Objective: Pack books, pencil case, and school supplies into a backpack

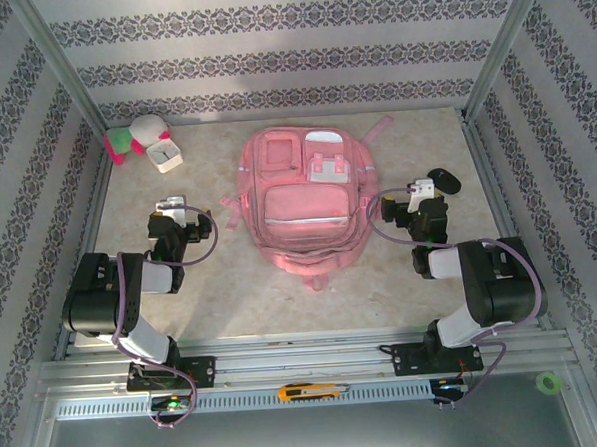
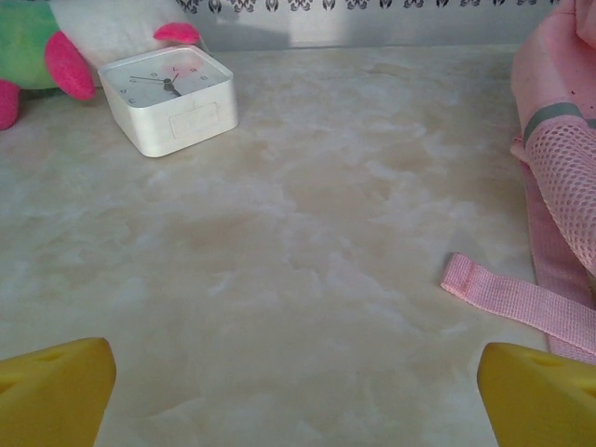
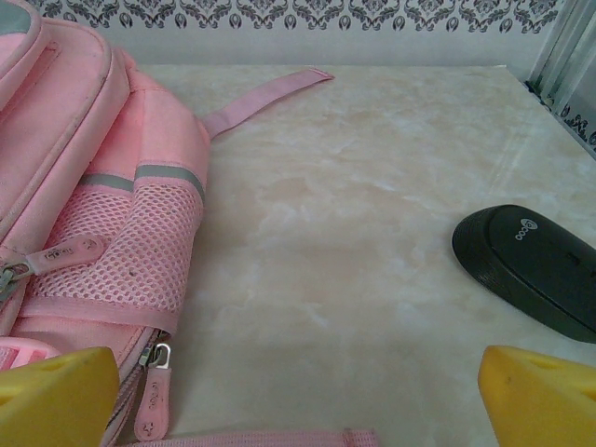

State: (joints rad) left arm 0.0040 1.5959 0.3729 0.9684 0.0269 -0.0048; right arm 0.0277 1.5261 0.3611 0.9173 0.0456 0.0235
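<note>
The pink backpack (image 1: 307, 198) lies flat in the middle of the table with its zips closed. The book, the pencil case and the small supplies are out of view. To the left of the bag, my left gripper (image 1: 169, 205) hovers open over bare table; its yellow fingertips (image 2: 56, 391) stand wide apart, with a pink strap (image 2: 521, 303) to their right. My right gripper (image 1: 420, 189) is open at the bag's right side, fingertips (image 3: 540, 396) spread over bare table. The bag's mesh side pocket (image 3: 121, 247) and a zip pull (image 3: 154, 396) lie at its left.
A black oval object (image 3: 531, 265) lies just right of the right gripper. A white square clock (image 2: 168, 98) and a plush toy (image 1: 134, 137) sit at the back left. A yellow cutter (image 1: 312, 391) and a green roll (image 1: 549, 381) rest on the front rail.
</note>
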